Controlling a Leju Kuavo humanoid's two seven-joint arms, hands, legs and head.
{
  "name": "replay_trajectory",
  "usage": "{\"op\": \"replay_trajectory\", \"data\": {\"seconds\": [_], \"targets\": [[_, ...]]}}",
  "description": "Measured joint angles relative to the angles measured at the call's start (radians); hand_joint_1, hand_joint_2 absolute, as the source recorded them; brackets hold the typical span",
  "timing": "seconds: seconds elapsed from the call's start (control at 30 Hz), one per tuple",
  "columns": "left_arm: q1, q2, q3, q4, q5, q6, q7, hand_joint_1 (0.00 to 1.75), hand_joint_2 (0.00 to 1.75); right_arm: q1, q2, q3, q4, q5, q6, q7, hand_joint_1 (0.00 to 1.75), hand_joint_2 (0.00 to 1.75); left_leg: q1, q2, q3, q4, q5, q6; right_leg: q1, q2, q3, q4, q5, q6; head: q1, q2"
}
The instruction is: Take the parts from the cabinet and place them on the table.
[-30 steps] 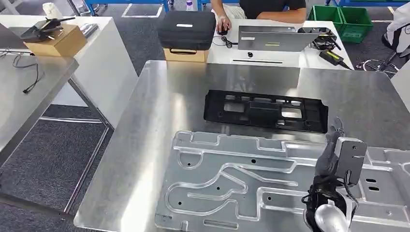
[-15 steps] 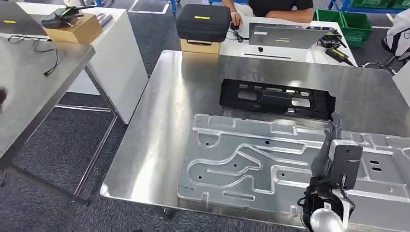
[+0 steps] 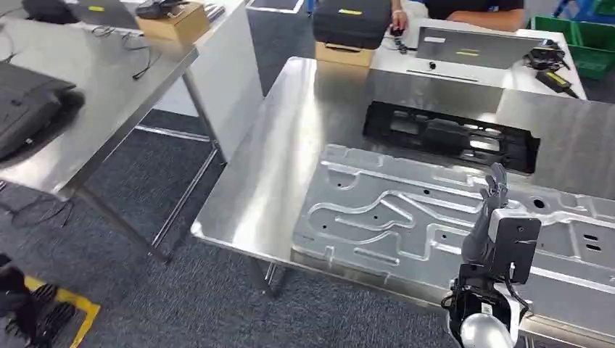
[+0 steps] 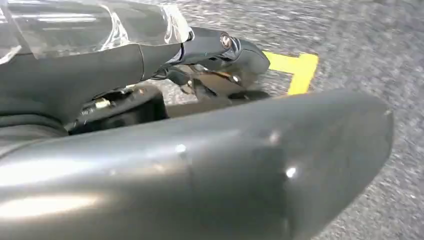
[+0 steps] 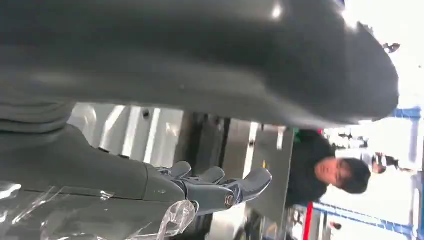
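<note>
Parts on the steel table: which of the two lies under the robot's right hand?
The large silver stamped panel, at the near edge; the right hand hovers over it. The black plastic frame lies farther back.

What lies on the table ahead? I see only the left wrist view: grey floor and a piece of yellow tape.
Observer: A large silver metal plate lies on the steel table, near its front edge.
Operator: Is there anything else on the table?
Observer: Yes, a black plastic frame lies behind the plate, on its far side.
Operator: And where is the right hand?
Observer: The right hand hovers over the plate, fingers straight, holding nothing.
</note>
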Motion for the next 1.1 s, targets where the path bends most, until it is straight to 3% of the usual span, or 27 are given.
{"op": "replay_trajectory", "data": {"seconds": [0.03, 0.07, 0.1, 0.13, 0.2, 0.23, 0.27, 0.3, 0.33, 0.4, 0.43, 0.47, 0.5, 0.53, 0.57, 0.6, 0.7, 0.73, 0.8, 0.83, 0.9, 0.93, 0.97, 1.0, 1.03, 1.07, 1.1], "targets": [[-0.001, 0.000, 0.000, 0.000, 0.000, -0.003, -0.001, 0.00, 0.00, 0.000, 0.002, 0.000, -0.002, 0.001, 0.000, 0.000, 0.00, 0.00, 0.004, 0.020, 0.070, -0.093, 0.015, -0.006, -0.003, -0.010, -0.009, 0.000, 0.009, 0.008, 0.000, 0.000], [-0.004, -0.002, 0.000, -0.001, 0.000, -0.005, -0.001, 0.00, 0.00, 0.000, 0.002, 0.000, -0.005, 0.002, 0.000, 0.000, 0.00, 0.00, 0.005, 0.061, 0.152, -0.203, -0.005, -0.005, -0.002, -0.017, -0.010, 0.000, 0.016, 0.016, -0.001, 0.000], [-0.010, -0.001, 0.000, -0.001, 0.000, -0.006, -0.002, 0.00, 0.00, 0.001, 0.003, 0.000, -0.010, 0.005, 0.000, -0.001, 0.00, 0.00, -0.001, 0.073, 0.228, -0.314, -0.039, 0.000, -0.005, -0.030, -0.011, 0.001, 0.020, 0.022, 0.000, 0.000], [-0.014, -0.001, 0.000, -0.001, 0.000, -0.006, -0.002, 0.00, 0.00, -0.002, 0.003, 0.000, -0.014, 0.006, 0.000, -0.003, 0.00, 0.00, -0.011, 0.070, 0.245, -0.368, -0.060, 0.014, -0.007, -0.040, -0.012, -0.002, 0.031, 0.034, 0.000, 0.000], [-0.014, -0.001, 0.000, -0.001, 0.000, -0.006, -0.002, 0.00, 0.00, -0.003, 0.003, 0.000, -0.014, 0.007, 0.000, -0.003, 0.00, 0.00, -0.022, 0.055, 0.212, -0.354, -0.051, 0.026, -0.013, -0.064, -0.013, -0.014, 0.050, 0.051, 0.000, 0.000], [-0.010, 0.000, 0.000, -0.001, 0.000, -0.006, -0.002, 0.00, 0.00, -0.001, 0.006, 0.001, -0.014, 0.007, 0.000, -0.003, 0.00, 0.00, -0.027, 0.042, 0.208, -0.360, -0.039, 0.041, -0.016, -0.071, -0.013, -0.021, 0.054, 0.061, 0.000, 0.000], [-0.001, -0.002, 0.000, -0.001, 0.000, -0.006, -0.002, 0.00, 0.00, -0.002, 0.006, 0.002, -0.014, 0.007, 0.000, -0.003, 0.00, 0.00, -0.019, 0.036, 0.206, -0.363, -0.028, 0.050, -0.023, -0.021, -0.021, -0.002, 0.023, 0.063, 0.000, 0.000], [0.001, -0.001, 0.000, 0.000, 0.000, -0.004, -0.003, 0.00, 0.00, -0.001, 0.006, 0.004, -0.015, 0.008, 0.000, -0.005, 0.00, 0.00, -0.021, 0.029, 0.198, -0.362, -0.019, 0.062, -0.019, 0.027, -0.042, 0.055, -0.040, 0.056, 0.002, 0.000], [0.001, -0.001, 0.000, -0.001, 0.000, -0.005, -0.004, 0.00, 0.00, 0.002, 0.006, 0.003, -0.015, 0.007, 0.000, -0.004, 0.00, 0.00, -0.027, 0.019, 0.189, -0.361, -0.011, 0.074, -0.013, 0.052, -0.072, 0.143, -0.104, 0.049, 0.005, 0.000], [-0.002, -0.004, -0.002, -0.001, -0.002, -0.005, -0.005, 0.00, 0.00, 0.004, 0.006, 0.005, -0.015, 0.007, 0.000, -0.004, 0.00, 0.00, -0.040, -0.003, 0.170, -0.356, 0.003, 0.086, 0.005, 0.070, -0.130, 0.319, -0.176, 0.040, 0.005, 0.000], [-0.002, -0.004, -0.002, -0.001, -0.002, -0.005, -0.005, 0.00, 0.00, 0.005, 0.006, 0.006, -0.015, 0.007, 0.000, -0.004, 0.00, 0.00, -0.046, -0.016, 0.162, -0.352, 0.007, 0.089, 0.012, 0.071, -0.134, 0.349, -0.167, 0.034, 0.005, 0.000], [0.000, -0.004, -0.002, -0.001, -0.002, -0.005, -0.005, 0.00, 0.00, 0.005, 0.006, 0.006, -0.015, 0.007, 0.000, -0.004, 0.00, 0.00, -0.051, -0.026, 0.155, -0.346, 0.009, 0.091, 0.019, 0.072, -0.112, 0.323, -0.142, 0.027, 0.005, 0.000], [0.001, -0.004, -0.002, -0.001, -0.002, -0.003, -0.005, 0.00, 0.00, 0.005, 0.006, 0.006, -0.015, 0.007, 0.000, -0.004, 0.00, 0.00, -0.055, -0.039, 0.150, -0.340, 0.010, 0.091, 0.024, 0.074, -0.065, 0.254, -0.106, 0.018, 0.005, 0.000], [0.002, -0.003, -0.002, -0.001, -0.002, -0.003, -0.004, 0.00, 0.00, 0.005, 0.006, 0.006, -0.015, 0.008, 0.000, -0.004, 0.00, 0.00, -0.059, -0.054, 0.146, -0.333, 0.010, 0.091, 0.028, 0.085, 0.000, 0.147, -0.066, 0.007, 0.005, 0.000], [0.000, -0.004, -0.002, -0.001, -0.002, -0.003, -0.004, 0.00, 0.00, 0.004, 0.006, 0.006, -0.016, 0.008, 0.000, -0.004, 0.00, 0.00, -0.061, -0.066, 0.142, -0.325, 0.010, 0.091, 0.030, 0.106, 0.052, 0.060, -0.044, -0.004, 0.005, 0.000], [-0.002, -0.006, -0.003, -0.001, -0.003, -0.003, -0.005, 0.00, 0.00, 0.002, 0.006, 0.006, -0.017, 0.008, 0.000, -0.003, 0.00, 0.00, -0.068, -0.072, 0.127, -0.318, 0.009, 0.090, 0.030, 0.137, 0.079, 0.026, -0.066, -0.013, 0.004, 0.000], [-0.003, -0.005, -0.004, -0.001, -0.007, -0.003, -0.005, 0.00, 0.00, 0.002, 0.007, 0.008, -0.019, 0.009, 0.000, -0.004, 0.00, 0.00, -0.059, -0.099, 0.113, -0.308, 0.020, 0.075, 0.035, 0.116, 0.068, 0.014, -0.063, -0.013, 0.005, 0.000], [-0.001, -0.005, -0.004, -0.001, -0.009, -0.003, -0.005, 0.00, 0.00, 0.002, 0.008, 0.008, -0.020, 0.010, 0.000, -0.004, 0.00, 0.00, -0.064, -0.109, 0.109, -0.305, 0.022, 0.071, 0.027, 0.106, 0.068, 0.004, -0.057, -0.021, 0.005, 0.000], [0.000, -0.003, -0.004, -0.001, -0.011, -0.003, -0.005, 0.00, 0.00, -0.001, 0.009, 0.008, -0.020, 0.010, 0.000, -0.004, 0.00, 0.00, -0.062, -0.042, 0.074, -0.237, -0.033, 0.051, 0.019, 0.083, 0.069, -0.004, -0.050, -0.028, -0.001, 0.000], [-0.001, -0.003, -0.004, -0.001, -0.012, -0.003, -0.005, 0.00, 0.00, 0.000, 0.009, 0.008, -0.022, 0.010, 0.000, -0.004, 0.00, 0.00, -0.050, -0.025, 0.034, -0.153, -0.076, 0.039, 0.019, 0.070, 0.068, -0.004, -0.050, -0.028, -0.003, 0.000], [-0.002, -0.003, -0.004, -0.001, -0.013, -0.003, -0.005, 0.00, 0.00, 0.002, 0.009, 0.009, -0.022, 0.010, 0.000, -0.003, 0.00, 0.00, -0.030, -0.014, -0.046, 0.016, -0.138, 0.020, 0.017, 0.045, 0.067, -0.003, -0.050, -0.028, -0.002, 0.000], [-0.001, -0.003, -0.004, -0.001, -0.014, -0.003, -0.005, 0.00, 0.00, 0.002, 0.009, 0.009, -0.022, 0.009, 0.000, -0.003, 0.00, 0.00, -0.022, -0.012, -0.063, 0.050, -0.135, 0.013, 0.015, 0.032, 0.067, -0.003, -0.050, -0.028, -0.003, 0.000], [0.001, -0.003, -0.004, -0.001, -0.014, -0.003, -0.005, 0.00, 0.00, 0.002, 0.009, 0.009, -0.022, 0.009, 0.000, -0.003, 0.00, 0.00, -0.014, -0.010, -0.054, 0.031, -0.112, 0.006, 0.012, 0.019, 0.068, -0.003, -0.051, -0.026, -0.003, 0.000], [0.001, -0.003, -0.004, -0.001, -0.014, -0.003, -0.005, 0.00, 0.00, 0.002, 0.009, 0.009, -0.022, 0.008, 0.000, -0.003, 0.00, 0.00, -0.008, -0.004, -0.020, -0.037, -0.070, 0.000, 0.008, 0.008, 0.070, -0.003, -0.052, -0.023, -0.002, 0.000], [0.000, -0.003, -0.004, -0.001, -0.014, -0.003, -0.005, 0.00, 0.00, 0.002, 0.010, 0.009, -0.022, 0.008, 0.000, -0.003, 0.00, 0.00, -0.005, 0.011, 0.032, -0.138, -0.023, -0.005, 0.004, -0.004, 0.073, -0.003, -0.053, -0.018, -0.002, 0.000], [-0.001, -0.003, -0.004, -0.001, -0.014, -0.003, -0.005, 0.00, 0.00, 0.001, 0.011, 0.009, -0.022, 0.007, 0.000, -0.003, 0.00, 0.00, -0.004, 0.043, 0.088, -0.241, 0.013, -0.003, 0.003, -0.014, 0.077, -0.003, -0.055, -0.011, -0.003, 0.000], [-0.004, -0.003, -0.004, -0.001, -0.015, -0.004, -0.005, 0.00, 0.00, 0.001, 0.011, 0.009, -0.023, 0.007, 0.000, -0.003, 0.00, 0.00, -0.010, 0.082, 0.126, -0.303, 0.015, 0.002, 0.005, -0.021, 0.080, -0.003, -0.057, -0.003, -0.003, 0.000]]}}
